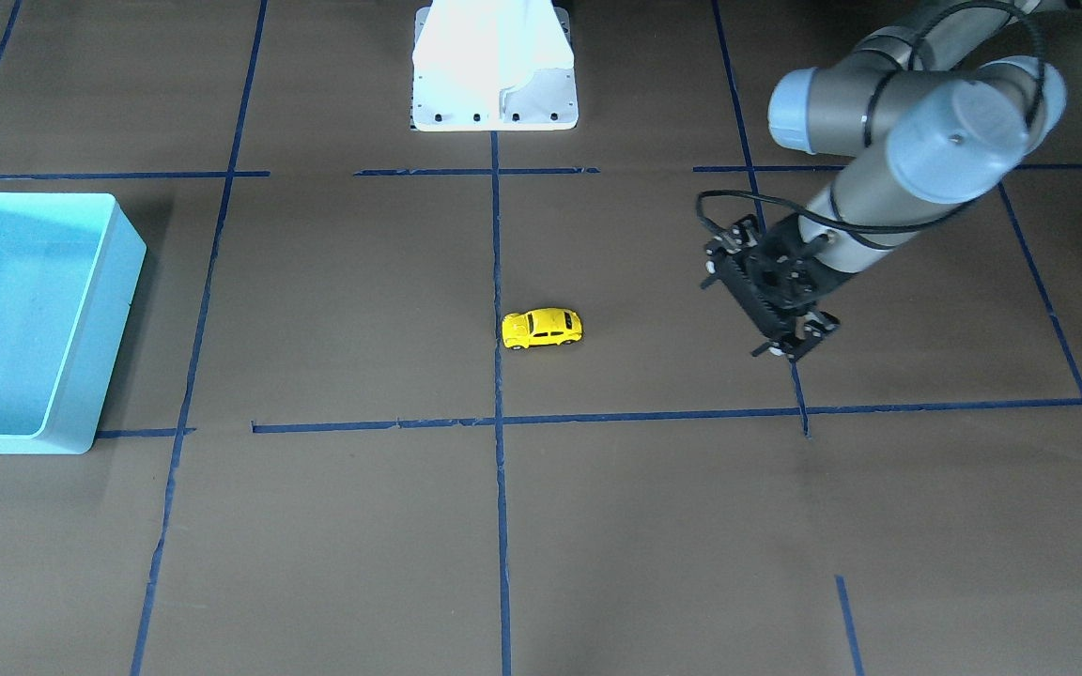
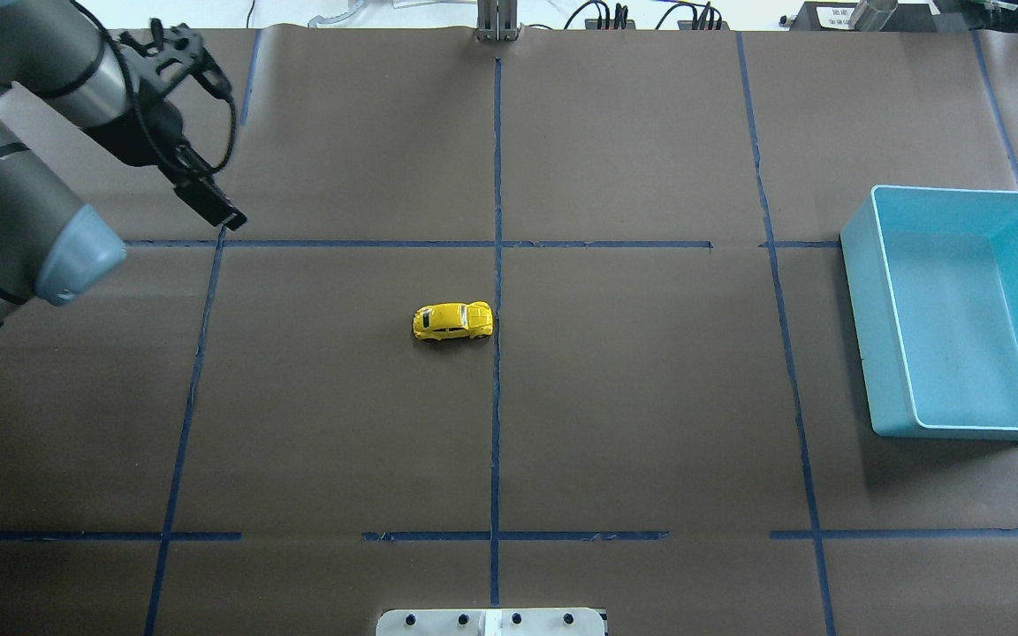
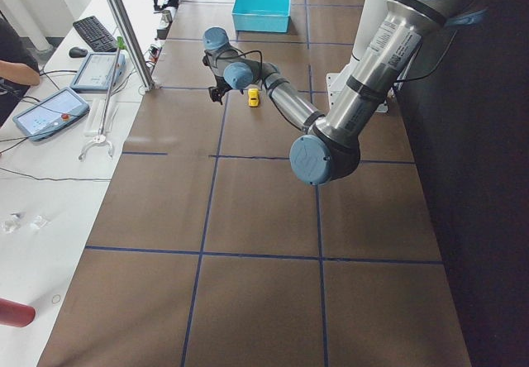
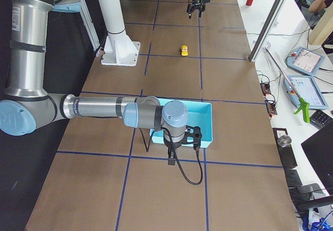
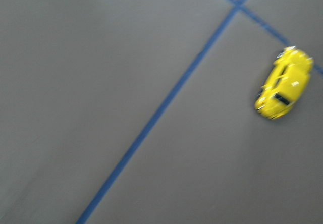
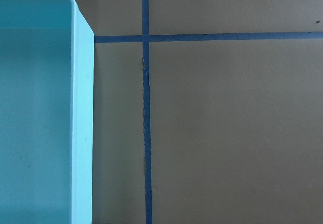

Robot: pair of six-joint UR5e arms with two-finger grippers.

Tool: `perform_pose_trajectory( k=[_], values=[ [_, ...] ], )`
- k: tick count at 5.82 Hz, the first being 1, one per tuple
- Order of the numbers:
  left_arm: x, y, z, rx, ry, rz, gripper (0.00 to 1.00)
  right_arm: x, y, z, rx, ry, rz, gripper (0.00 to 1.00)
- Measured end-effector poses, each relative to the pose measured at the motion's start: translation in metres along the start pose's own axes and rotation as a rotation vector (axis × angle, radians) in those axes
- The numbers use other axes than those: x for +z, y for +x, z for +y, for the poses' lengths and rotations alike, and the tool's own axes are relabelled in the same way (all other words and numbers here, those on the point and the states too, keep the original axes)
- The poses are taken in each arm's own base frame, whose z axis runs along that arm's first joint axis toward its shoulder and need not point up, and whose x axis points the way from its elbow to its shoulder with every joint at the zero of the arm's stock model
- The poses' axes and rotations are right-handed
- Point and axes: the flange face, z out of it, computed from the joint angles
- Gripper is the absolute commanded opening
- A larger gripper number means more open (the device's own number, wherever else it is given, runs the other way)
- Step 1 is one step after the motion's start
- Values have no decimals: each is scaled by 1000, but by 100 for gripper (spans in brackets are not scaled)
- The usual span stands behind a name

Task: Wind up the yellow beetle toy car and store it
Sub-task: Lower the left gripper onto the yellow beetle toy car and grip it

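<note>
The yellow beetle toy car (image 1: 542,329) stands on its wheels at the table's middle, beside the centre tape line; it also shows in the overhead view (image 2: 452,321) and, blurred, at the right of the left wrist view (image 5: 283,84). My left gripper (image 1: 790,340) hovers above the table well to the car's side, open and empty; it also shows in the overhead view (image 2: 213,203). The light blue bin (image 2: 862,309) sits at the table's right end and holds nothing. My right gripper (image 4: 181,142) hangs over the bin's near edge; I cannot tell whether it is open or shut.
Blue tape lines grid the brown table. The white robot base (image 1: 494,94) stands at the table's robot side. The bin's wall (image 6: 81,108) fills the left of the right wrist view. Operators' tablets and cables lie beyond the far edge.
</note>
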Motion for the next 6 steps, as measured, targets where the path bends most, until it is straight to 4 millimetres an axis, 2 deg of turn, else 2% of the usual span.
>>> perform_pose_trajectory(
  k=[1,2,3,4,5,6],
  values=[
    [21,45,-52,71,6,51,100,0,0,0,0,0,0,100],
    [37,81,-96,110,-6,90,100,0,0,0,0,0,-1,100],
    [54,110,-131,148,-44,120,100,0,0,0,1,-1,-3,100],
    [70,125,-163,235,-95,113,100,0,0,1,2,-1,-4,100],
    [81,133,-188,346,-162,66,100,1,1,1,2,-1,-5,100],
    [93,144,-195,420,-240,2,100,0,1,2,3,-1,-5,100]
  ],
)
